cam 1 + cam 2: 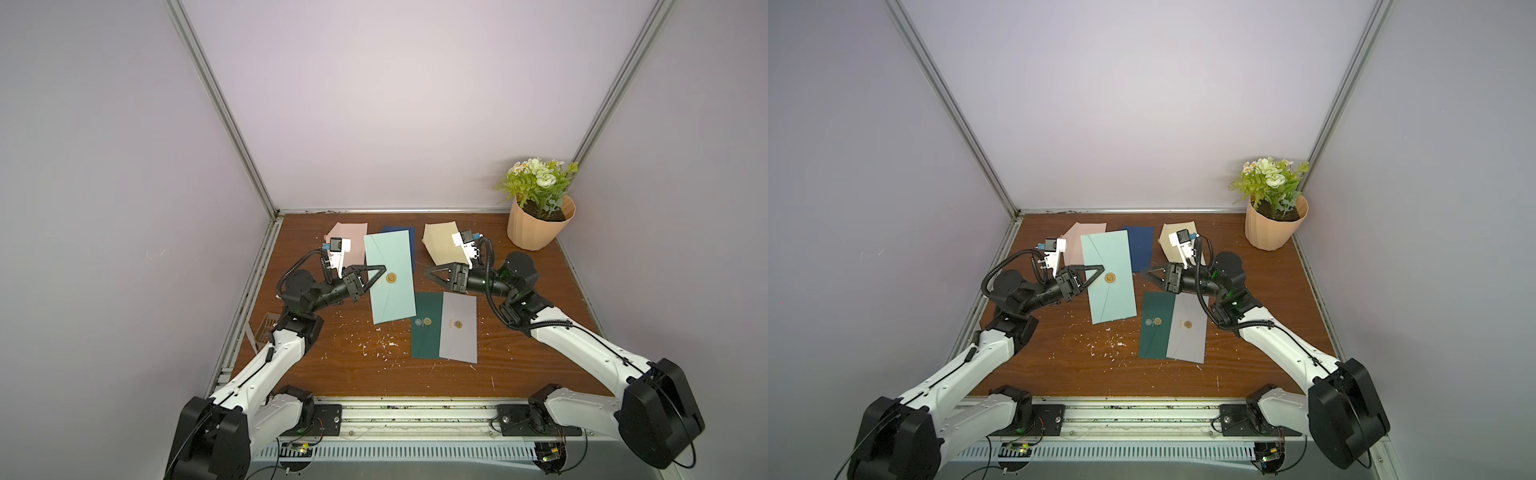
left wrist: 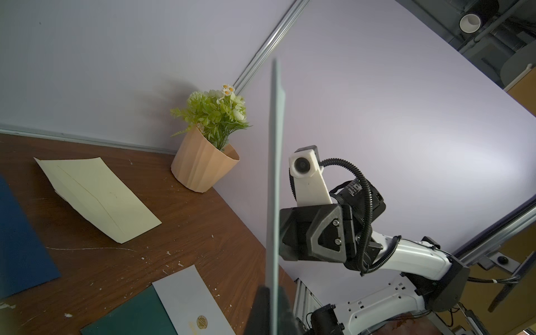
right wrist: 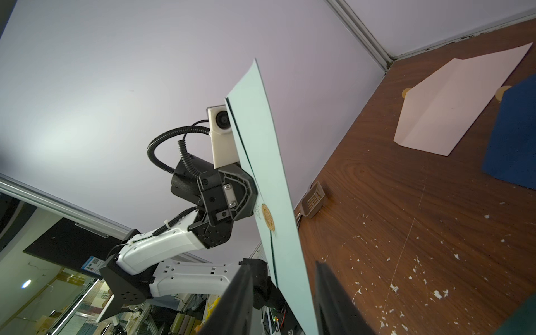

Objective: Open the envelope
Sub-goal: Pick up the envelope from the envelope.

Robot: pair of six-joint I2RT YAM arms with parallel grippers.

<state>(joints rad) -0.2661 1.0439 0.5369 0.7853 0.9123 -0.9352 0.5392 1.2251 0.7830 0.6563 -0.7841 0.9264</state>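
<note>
So the left gripper (image 1: 384, 268) is clamped tight on the long left edge of the mint envelope (image 1: 395, 303), about halfway along, and has it held up off the table (image 1: 332, 365). In both top views the envelope hangs over the left-middle part of the table, seal side facing the camera. The gold seal (image 1: 391, 277) sits on the flap tip just beside the left fingertips, and the flap looks closed. From the left wrist view you only get the envelope (image 2: 274, 174) edge-on, running straight out from between the pinched fingers (image 2: 261, 313).

The right gripper (image 1: 426, 272) points at the envelope's opposite long edge, level with the seal. In the right wrist view its jaws are partway apart, and the envelope (image 3: 261, 145) runs down between the two fingers (image 3: 237, 295). I can't tell if either finger actually touches the paper.

Other stuff lying flat on the table:
- a green envelope (image 1: 426, 328) and a grey envelope (image 1: 459, 328), overlapping, nearer the front
- a navy envelope (image 1: 411, 241) at the back, partly hidden behind the mint one
- a pink envelope (image 1: 349, 230) and a cream envelope (image 1: 438, 243), both at the back
- a flower pot (image 1: 540, 226) in the far right corner
</note>
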